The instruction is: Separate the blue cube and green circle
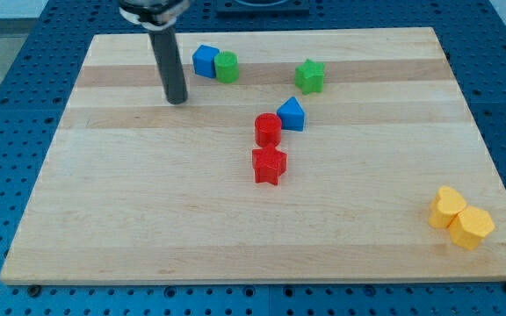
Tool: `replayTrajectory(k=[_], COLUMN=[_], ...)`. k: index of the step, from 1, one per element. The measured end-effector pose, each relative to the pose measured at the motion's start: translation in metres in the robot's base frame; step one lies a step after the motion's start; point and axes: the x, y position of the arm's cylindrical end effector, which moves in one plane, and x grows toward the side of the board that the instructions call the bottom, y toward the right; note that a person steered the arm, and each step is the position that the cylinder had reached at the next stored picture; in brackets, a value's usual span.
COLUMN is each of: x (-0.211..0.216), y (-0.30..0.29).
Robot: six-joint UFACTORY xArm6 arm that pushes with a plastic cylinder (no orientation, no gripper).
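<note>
We see the blue cube (205, 61) and green circle (227, 67) touching side by side near the board's (148, 219) top edge, with my tip (177, 99) resting just to the view's left and slightly below them, touching neither. We carry no claw, only a bare rod grasping nothing.

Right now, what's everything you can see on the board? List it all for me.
blue cube: one, blue, view's top, touching the green circle
green circle: one, green, just right of the cube
green star: one, green, top, right of centre
blue block: one, blue, peaked top, centre
red cylinder: one, red, touching that blue block
red star: one, red, below the cylinder
yellow blocks: two, yellow, touching, bottom right
board: one, wooden
my tip: one, dark rod, left of the cube, apart
</note>
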Motion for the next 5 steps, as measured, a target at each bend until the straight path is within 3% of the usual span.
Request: replayTrajectory(k=[3, 5], x=[-0.115, -0.118], y=[0.001, 0.048])
